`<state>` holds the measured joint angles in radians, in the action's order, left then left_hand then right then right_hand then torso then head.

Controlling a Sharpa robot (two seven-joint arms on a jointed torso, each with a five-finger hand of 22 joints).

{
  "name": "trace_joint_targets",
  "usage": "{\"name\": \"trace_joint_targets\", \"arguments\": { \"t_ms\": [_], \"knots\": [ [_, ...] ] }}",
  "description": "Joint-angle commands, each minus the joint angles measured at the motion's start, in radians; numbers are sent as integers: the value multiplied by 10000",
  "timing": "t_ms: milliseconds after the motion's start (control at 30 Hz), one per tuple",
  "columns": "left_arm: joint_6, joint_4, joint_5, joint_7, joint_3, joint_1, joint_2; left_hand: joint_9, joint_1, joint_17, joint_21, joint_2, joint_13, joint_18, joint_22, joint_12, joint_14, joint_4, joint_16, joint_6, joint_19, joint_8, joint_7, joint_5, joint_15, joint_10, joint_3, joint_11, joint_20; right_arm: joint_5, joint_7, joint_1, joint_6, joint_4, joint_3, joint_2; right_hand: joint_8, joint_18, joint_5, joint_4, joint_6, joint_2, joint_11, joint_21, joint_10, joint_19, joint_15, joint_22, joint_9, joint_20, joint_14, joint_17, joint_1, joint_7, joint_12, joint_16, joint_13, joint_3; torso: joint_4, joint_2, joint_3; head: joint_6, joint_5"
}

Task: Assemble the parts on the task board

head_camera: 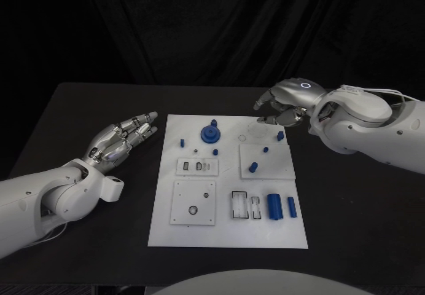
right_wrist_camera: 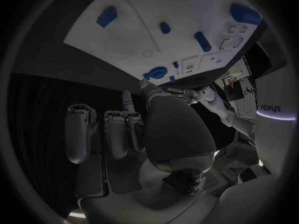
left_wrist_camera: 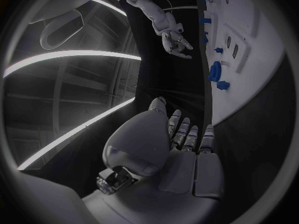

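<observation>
Right hand (head_camera: 282, 106) was held at far right corner of task board (head_camera: 228, 236), fingers curled, nothing gripped. Small blue peg (head_camera: 280, 135) was seen upright just beside its fingertips. Left hand (head_camera: 122, 139) hovered above the table, fingers extended, empty, off board's left edge, farther away.

A black desk (head_camera: 354, 209) filled the lower frame, a dark folded curtain (head_camera: 212, 37) hung across the top, long pale light strips (left_wrist_camera: 69, 57) curved at the upper left of the left wrist view
</observation>
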<state>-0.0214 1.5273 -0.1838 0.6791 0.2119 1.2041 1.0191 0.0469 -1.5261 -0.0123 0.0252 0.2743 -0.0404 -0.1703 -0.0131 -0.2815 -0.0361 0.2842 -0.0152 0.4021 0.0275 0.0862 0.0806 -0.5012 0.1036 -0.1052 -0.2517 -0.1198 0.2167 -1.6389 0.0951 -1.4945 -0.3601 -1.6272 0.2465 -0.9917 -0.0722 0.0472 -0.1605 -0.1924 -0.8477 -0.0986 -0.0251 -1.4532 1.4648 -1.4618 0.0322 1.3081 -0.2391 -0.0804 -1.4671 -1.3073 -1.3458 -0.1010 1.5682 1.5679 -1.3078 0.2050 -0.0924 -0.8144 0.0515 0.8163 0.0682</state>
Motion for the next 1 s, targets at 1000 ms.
{"name": "trace_joint_targets", "arguments": {
  "t_ms": [1000],
  "knots": [
    [199, -89, -5, 1169, -7, -18, -257, 14, -136, -1, 5, 26, 16, -82, -13, 45, -11, -32, 10, 16, 10, 41, 38, -72, 106, 22, 95, -46, 70, -66, 658, 1047, -300, -164, 24, -1447, 53, -142, 1063, -993, 223, -459, 35, 68, 1060, -292, 24, 2192, 405, 29, -1037, -2635, 351, -41, 26, 29, -2630, -706, -91, -31, 1, 4, 310]
  ]
}}
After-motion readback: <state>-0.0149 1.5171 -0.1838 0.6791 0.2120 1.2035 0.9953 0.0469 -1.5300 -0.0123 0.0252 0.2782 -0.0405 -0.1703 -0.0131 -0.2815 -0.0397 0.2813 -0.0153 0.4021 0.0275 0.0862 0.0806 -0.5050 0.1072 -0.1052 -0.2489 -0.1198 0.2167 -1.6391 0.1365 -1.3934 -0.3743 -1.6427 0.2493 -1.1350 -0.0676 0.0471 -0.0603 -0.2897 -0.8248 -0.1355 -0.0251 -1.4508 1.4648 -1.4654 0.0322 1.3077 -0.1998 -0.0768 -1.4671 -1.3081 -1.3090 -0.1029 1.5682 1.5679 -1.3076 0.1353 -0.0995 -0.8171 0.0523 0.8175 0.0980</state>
